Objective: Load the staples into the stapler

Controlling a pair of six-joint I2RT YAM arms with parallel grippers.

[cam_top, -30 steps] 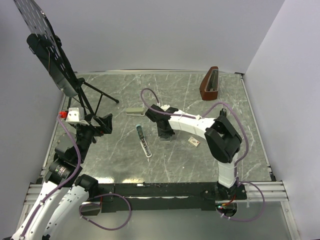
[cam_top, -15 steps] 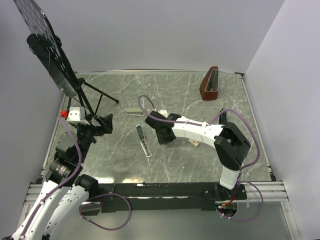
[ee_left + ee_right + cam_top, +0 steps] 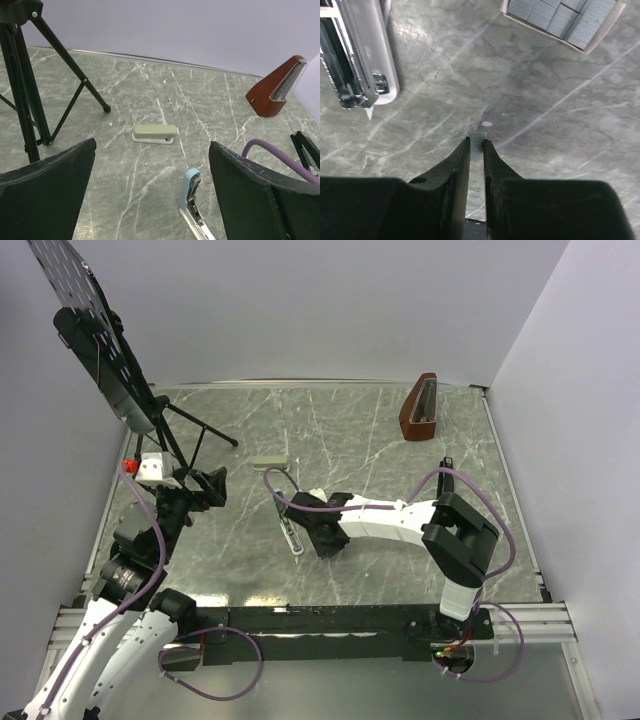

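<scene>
The stapler lies opened flat mid-table, its silvery rail exposed. In the left wrist view it has a light-blue top and a white base, not black. My right gripper is just right of its near end, shut on a small silvery strip of staples that sticks out between the fingertips. In the right wrist view the stapler's end lies up and left of the right gripper, and the open staple box lies up and right. My left gripper is open and empty, raised at the table's left.
A grey-green stapler lies closed behind the open one, also in the left wrist view. A black tripod stand stands at the far left. A brown metronome stands at the back right.
My right gripper has moved nearer, from beside the staple box to the near end of the open stapler. Its forearm now covers the box in the top view. The left arm barely moved.
</scene>
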